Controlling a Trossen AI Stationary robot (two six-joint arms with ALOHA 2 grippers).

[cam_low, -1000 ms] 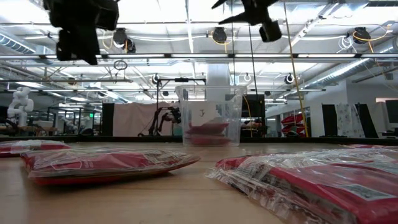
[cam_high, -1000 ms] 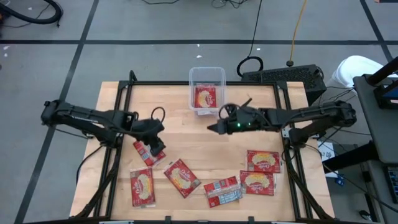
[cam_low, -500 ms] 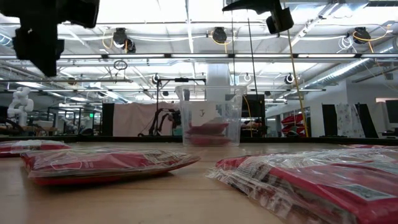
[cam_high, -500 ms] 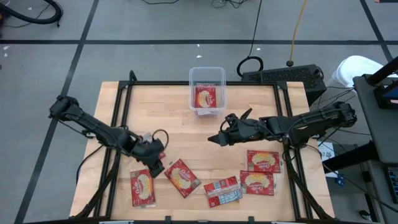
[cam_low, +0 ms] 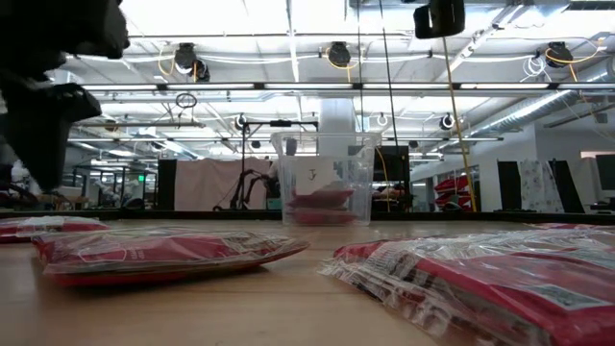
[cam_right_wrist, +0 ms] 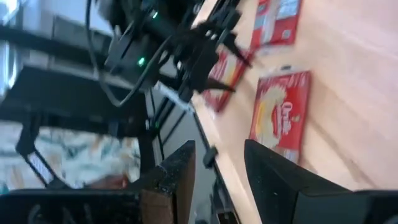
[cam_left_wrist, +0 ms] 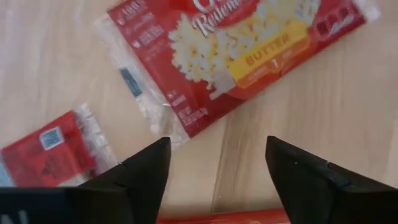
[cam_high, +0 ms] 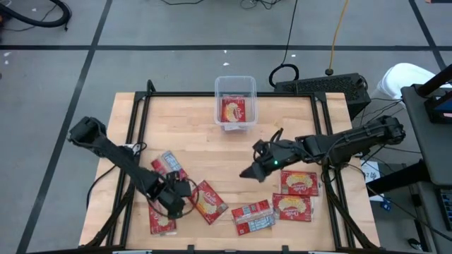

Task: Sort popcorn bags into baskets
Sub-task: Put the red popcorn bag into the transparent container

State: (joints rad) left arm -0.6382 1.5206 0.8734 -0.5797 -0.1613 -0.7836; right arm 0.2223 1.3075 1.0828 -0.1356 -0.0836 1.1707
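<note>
Several red popcorn bags lie flat on the wooden table: one at the left (cam_high: 169, 164), two near the left front (cam_high: 161, 215) (cam_high: 207, 201), one at the front middle (cam_high: 253, 217) and two at the right (cam_high: 293, 207) (cam_high: 299, 182). The clear basket (cam_high: 235, 90) stands at the far middle with a bag (cam_high: 235, 111) lying in it. My left gripper (cam_high: 176, 201) is open and empty, low over the table between the two left front bags; its wrist view shows a bag (cam_left_wrist: 236, 56) just beyond the fingers. My right gripper (cam_high: 248, 173) is open and empty above the table's middle.
A black frame (cam_high: 141, 99) runs around the table top. A keyboard (cam_high: 321, 86) and cables lie beyond the far right corner. In the low view, bags (cam_low: 163, 252) (cam_low: 480, 279) lie close in front, with the basket (cam_low: 327, 178) behind them.
My left gripper has gone toward the table's near edge and down, away from the left bag, and now stands between the two left front bags. My right gripper has drawn back from the basket toward the near edge.
</note>
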